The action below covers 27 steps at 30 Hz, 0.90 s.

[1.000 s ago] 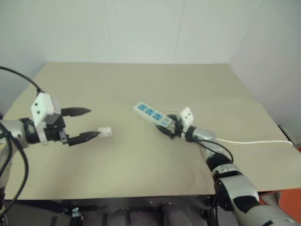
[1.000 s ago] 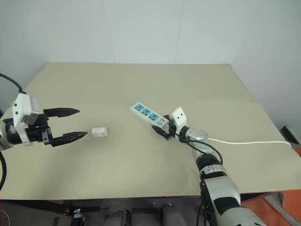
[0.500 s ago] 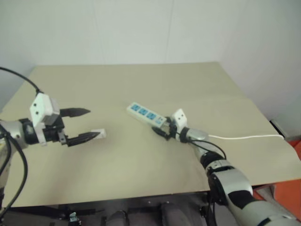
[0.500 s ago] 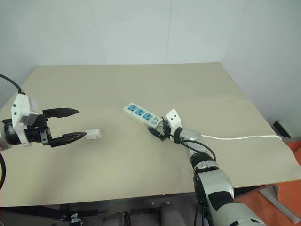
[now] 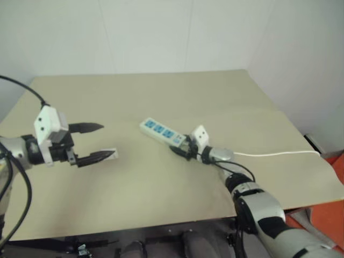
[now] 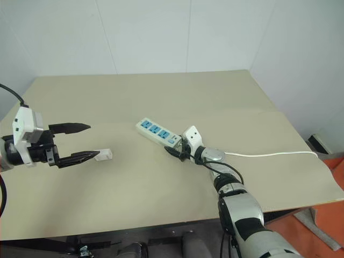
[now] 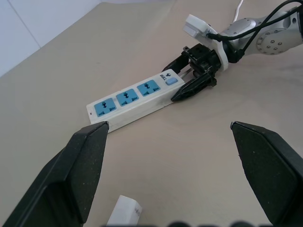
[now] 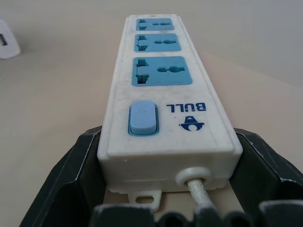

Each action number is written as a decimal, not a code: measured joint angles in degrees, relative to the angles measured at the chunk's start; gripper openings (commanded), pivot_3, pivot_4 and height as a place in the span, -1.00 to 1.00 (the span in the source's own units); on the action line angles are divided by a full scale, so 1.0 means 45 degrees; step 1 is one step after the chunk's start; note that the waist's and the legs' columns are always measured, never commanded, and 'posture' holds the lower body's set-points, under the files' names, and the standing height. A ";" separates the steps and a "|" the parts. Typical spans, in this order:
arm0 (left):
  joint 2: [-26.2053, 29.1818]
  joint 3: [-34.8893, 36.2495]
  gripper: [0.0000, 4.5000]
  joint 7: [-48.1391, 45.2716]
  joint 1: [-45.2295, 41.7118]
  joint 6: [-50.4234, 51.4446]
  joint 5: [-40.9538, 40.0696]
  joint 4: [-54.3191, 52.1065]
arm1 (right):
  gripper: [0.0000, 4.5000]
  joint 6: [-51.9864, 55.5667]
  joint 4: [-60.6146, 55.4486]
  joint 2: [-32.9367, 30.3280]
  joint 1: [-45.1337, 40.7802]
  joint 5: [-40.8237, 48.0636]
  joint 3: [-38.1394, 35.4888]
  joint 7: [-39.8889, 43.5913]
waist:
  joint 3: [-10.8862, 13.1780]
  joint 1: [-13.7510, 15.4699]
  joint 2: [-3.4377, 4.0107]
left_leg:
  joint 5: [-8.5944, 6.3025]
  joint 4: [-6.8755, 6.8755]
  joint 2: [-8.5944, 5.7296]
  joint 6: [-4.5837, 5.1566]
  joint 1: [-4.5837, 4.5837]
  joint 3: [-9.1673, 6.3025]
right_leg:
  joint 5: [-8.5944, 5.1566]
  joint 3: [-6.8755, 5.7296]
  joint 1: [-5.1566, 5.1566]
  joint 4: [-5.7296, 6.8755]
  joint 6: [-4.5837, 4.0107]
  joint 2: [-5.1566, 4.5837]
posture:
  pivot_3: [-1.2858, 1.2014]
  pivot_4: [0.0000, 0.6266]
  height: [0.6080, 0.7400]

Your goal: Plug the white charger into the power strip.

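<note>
The power strip [image 6: 156,131] lies flat mid-table, a long white bar with three blue sockets [image 8: 161,75] and a blue switch. My right gripper [image 6: 173,146] is shut on its switch end, one black finger [image 8: 78,161] pressed against each side. The thin white cord [image 6: 269,155] trails off to the right. The white charger [image 6: 104,155] lies on the table left of the strip, also seen as a charger [image 7: 125,211] in the left wrist view. My left gripper [image 6: 92,141] hovers wide open above the table, its lower fingertip beside the charger, holding nothing.
The beige table [image 6: 161,204] has broad bare areas in front and behind. White walls rise behind and to the right. The table's right edge lies near where the cord leaves it.
The whole view has swung, so everything on the table slid left in the picture. The right gripper stays on the strip's end. The left gripper's lower fingertip now sits closer to the charger.
</note>
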 measured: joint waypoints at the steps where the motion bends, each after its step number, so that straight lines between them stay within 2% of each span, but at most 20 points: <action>1: 0.0000 0.0004 1.00 0.0003 0.0006 0.0001 -0.0005 -0.0030 | 0.51 0.0017 -0.0822 -0.0094 0.0528 0.0123 0.0023 0.0467 | 0.0000 0.0012 0.0000 | 0.0000 -0.0002 0.0000 0.0000 -0.0006 -0.0002 | -0.0001 -0.0002 -0.0001 -0.0002 0.0002 -0.0001 | 0.03 -0.52 1.00; 7: -0.0007 0.0051 1.00 0.0030 0.0127 0.0011 -0.0026 -0.0078 | 0.51 0.1855 -0.6780 -0.1149 0.4149 0.1143 0.0654 0.2751 | 0.0003 0.0171 0.0005 | -0.0001 -0.0002 -0.0007 -0.0002 -0.0020 -0.0001 | -0.0006 -0.0008 -0.0015 0.0001 0.0009 -0.0016 | 0.03 -0.52 1.00; 11: -0.0013 0.0022 1.00 0.0007 0.0108 0.0009 -0.0030 -0.0052 | 0.51 0.2690 -0.9462 -0.2301 0.5718 0.1345 0.1232 0.3637 | 0.0003 0.0344 0.0005 | -0.0001 -0.0002 -0.0003 -0.0002 -0.0001 0.0008 | -0.0009 -0.0008 -0.0012 0.0007 0.0011 -0.0012 | 0.03 -0.52 1.00; 15: -0.0014 -0.0040 1.00 -0.0045 0.0012 -0.0009 -0.0022 -0.0013 | 0.51 0.2762 -1.0293 -0.3024 0.6107 0.1352 0.1671 0.4171 | 0.0003 0.0412 0.0005 | -0.0001 -0.0002 -0.0004 -0.0002 0.0030 0.0015 | -0.0008 -0.0007 0.0004 0.0014 0.0003 -0.0012 | 0.03 -0.52 1.00; 17: -0.0019 -0.0086 1.00 -0.0051 -0.0113 -0.0018 -0.0021 -0.0007 | 0.84 0.2750 -1.0324 -0.3105 0.6085 0.1348 0.1740 0.4259 | 0.0003 0.0418 0.0004 | -0.0001 -0.0002 -0.0003 -0.0002 0.0029 0.0017 | -0.0014 -0.0006 0.0003 0.0013 -0.0005 -0.0010 | 0.03 -0.52 1.00; 19: -0.0049 -0.0115 1.00 -0.0049 -0.0153 -0.0018 -0.0021 -0.0006 | 0.97 0.2750 -1.0135 -0.3118 0.6035 0.1340 0.1915 0.4353 | 0.0003 0.0419 0.0004 | -0.0001 -0.0002 -0.0002 -0.0002 0.0023 0.0019 | -0.0017 -0.0004 0.0000 0.0011 -0.0009 -0.0008 | 0.03 -0.52 1.00; 27: -0.0087 -0.0311 1.00 -0.0070 -0.0254 -0.0017 -0.0021 0.0012 | 0.97 0.3004 -0.9274 -0.2853 0.5364 0.1521 0.2139 0.4839 | 0.0001 0.0402 0.0000 | 0.0000 -0.0002 0.0012 -0.0001 0.0032 0.0020 | -0.0014 -0.0004 0.0004 0.0015 -0.0007 0.0006 | 0.03 -0.52 1.00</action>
